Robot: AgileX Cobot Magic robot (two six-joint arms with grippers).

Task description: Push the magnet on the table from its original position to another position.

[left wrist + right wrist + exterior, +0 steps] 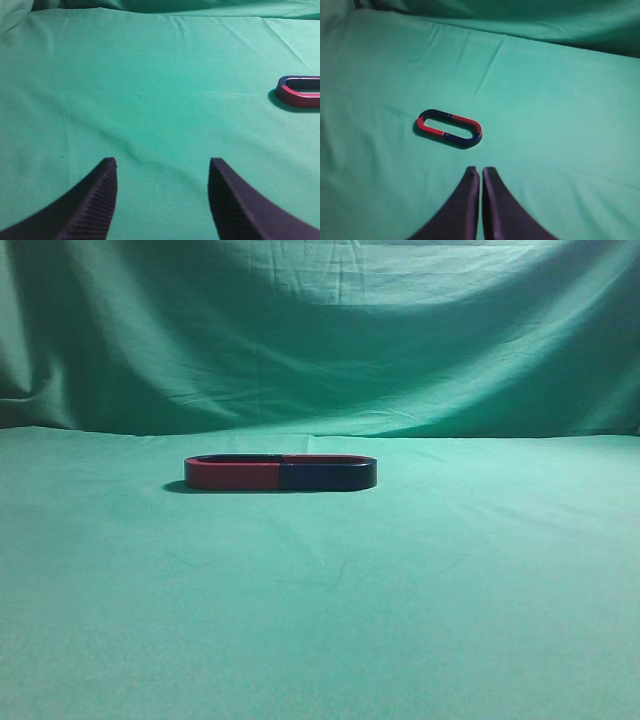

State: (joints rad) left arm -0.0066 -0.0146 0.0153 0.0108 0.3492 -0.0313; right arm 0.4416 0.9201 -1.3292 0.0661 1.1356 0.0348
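Left gripper (162,200): stood part open, empty; magnet (300,92) lay far right.
Right gripper (480,200): pinched closed, empty, magnet just ahead.

- We count two U-shaped magnets, end to end in one oval: the magnet (328,476) with the navy near arm, its twin (232,475) with the red.
- We count two claws: left claw (162,172), right claw (480,172).
- We see one worktop (320,620).
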